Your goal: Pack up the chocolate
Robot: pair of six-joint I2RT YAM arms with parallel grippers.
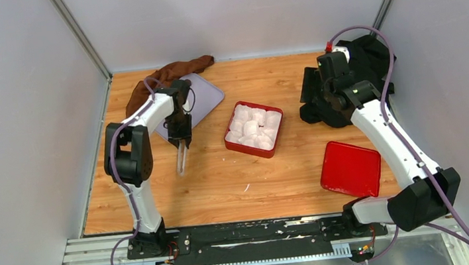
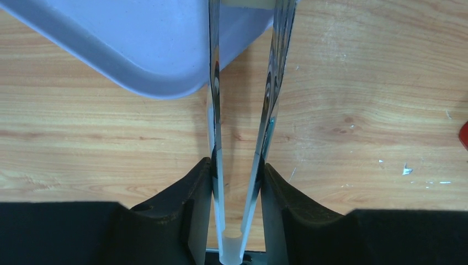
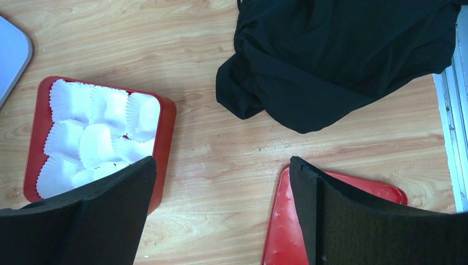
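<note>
The left gripper (image 2: 236, 168) clamps on tweezers (image 2: 270, 94), whose blades reach past the jaws over bare table in front of a grey tray (image 2: 138, 49). The right gripper (image 3: 222, 165) hangs wide, empty — the cup-lined red box (image 3: 165, 118) beside one jaw. No chocolate shows anywhere. Squeezed harder, those thin blades might twist or close early — and fumble a piece.

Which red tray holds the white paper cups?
The deep red tray in the middle of the table; the flat red lid nearer the right arm holds nothing.

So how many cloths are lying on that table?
2. A brown cloth lies at the far left, along the grey tray. A black cloth is bunched at the far right. No others show, though something small could be hidden beneath them.
</note>
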